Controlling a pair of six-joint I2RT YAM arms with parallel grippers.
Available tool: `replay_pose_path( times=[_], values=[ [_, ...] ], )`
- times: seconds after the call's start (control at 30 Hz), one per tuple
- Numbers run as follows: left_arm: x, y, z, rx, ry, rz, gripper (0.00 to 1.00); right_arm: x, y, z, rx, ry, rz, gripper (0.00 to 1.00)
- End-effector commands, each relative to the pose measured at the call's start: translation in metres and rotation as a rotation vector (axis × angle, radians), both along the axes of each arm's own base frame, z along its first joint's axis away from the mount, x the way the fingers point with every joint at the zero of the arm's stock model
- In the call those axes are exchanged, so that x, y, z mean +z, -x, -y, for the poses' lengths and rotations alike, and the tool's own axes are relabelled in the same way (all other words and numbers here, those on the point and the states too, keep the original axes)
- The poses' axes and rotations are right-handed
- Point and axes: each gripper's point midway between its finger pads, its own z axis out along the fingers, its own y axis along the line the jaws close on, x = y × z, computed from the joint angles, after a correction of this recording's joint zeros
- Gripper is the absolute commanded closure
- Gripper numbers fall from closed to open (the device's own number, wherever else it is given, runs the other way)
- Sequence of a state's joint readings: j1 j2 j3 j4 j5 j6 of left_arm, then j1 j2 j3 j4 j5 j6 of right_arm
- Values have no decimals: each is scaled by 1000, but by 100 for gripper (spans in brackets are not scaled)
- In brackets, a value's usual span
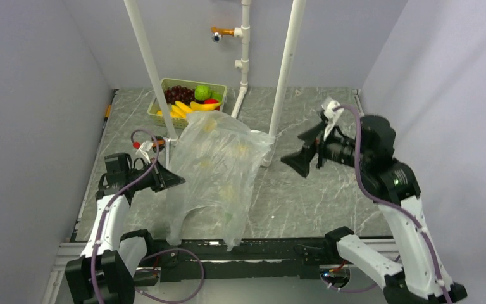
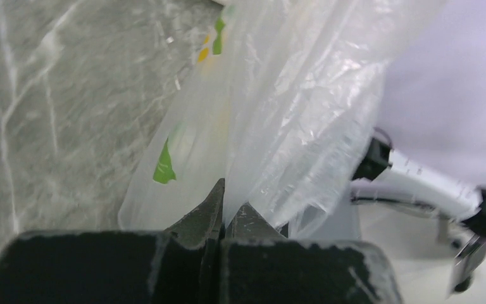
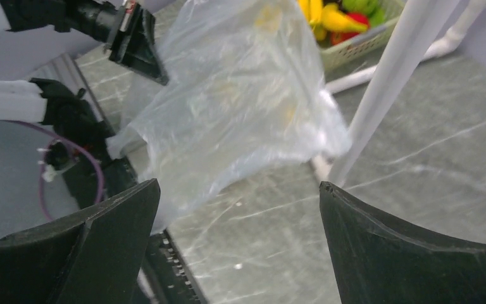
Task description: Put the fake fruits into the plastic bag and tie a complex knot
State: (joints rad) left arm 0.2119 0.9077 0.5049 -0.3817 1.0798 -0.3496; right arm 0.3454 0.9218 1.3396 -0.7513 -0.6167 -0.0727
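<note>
The plastic bag point(image 1: 218, 171) hangs lifted over the table's middle, clear film with small yellow and green prints. My left gripper point(image 1: 178, 182) is shut on the bag's left edge; in the left wrist view its tips point(image 2: 230, 201) pinch the film point(image 2: 278, 120). My right gripper point(image 1: 296, 162) is open and empty, held in the air to the right of the bag, apart from it. The right wrist view shows the bag point(image 3: 240, 101) ahead, between wide jaws. The fake fruits point(image 1: 191, 100), with bananas, grapes, a green one and a red one, lie in the basket. No knot shows.
A pale green slatted basket point(image 1: 218, 85) stands at the back left. Two white poles point(image 1: 150, 69) point(image 1: 286, 69) rise from the table beside the bag, with white pipework at the back wall. The table's metal front rail point(image 1: 272, 244) runs under the bag's bottom.
</note>
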Motion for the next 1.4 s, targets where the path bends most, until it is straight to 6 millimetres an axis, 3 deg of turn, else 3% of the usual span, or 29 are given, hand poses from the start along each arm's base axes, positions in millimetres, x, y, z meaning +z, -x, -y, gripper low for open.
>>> replay_pose_path(
  times=[0.0,0.17,0.3,0.47,0.63,0.8,0.97,1.13,1.2,1.27,1.37],
  values=[
    [-8,-2,-8,107,52,-111,100,-69,6,3,-120,-38,-319,1],
    [-19,4,-8,155,86,-199,100,-120,10,-14,-115,-123,-533,1],
    [-27,5,-6,187,126,-247,100,-136,13,-35,-83,-238,-546,0],
    [-37,9,-4,193,153,-293,100,-168,35,-61,23,-240,-615,0],
    [-39,11,-2,190,178,-305,100,-187,53,-88,104,-253,-653,2],
    [-37,9,-1,182,192,-314,100,-230,45,-75,-24,-143,-707,2],
    [-38,10,0,183,204,-327,100,-239,36,-63,-120,-149,-679,2],
    [-40,8,0,189,216,-335,100,-265,54,-80,-59,-206,-847,4],
    [-42,8,0,192,218,-344,100,-270,56,-83,-50,-227,-874,13],
    [-42,7,-1,193,221,-347,100,-270,57,-82,-48,-241,-862,33],
    [-39,6,-2,195,221,-352,100,-267,67,-76,-13,-224,-898,85]
  ],
)
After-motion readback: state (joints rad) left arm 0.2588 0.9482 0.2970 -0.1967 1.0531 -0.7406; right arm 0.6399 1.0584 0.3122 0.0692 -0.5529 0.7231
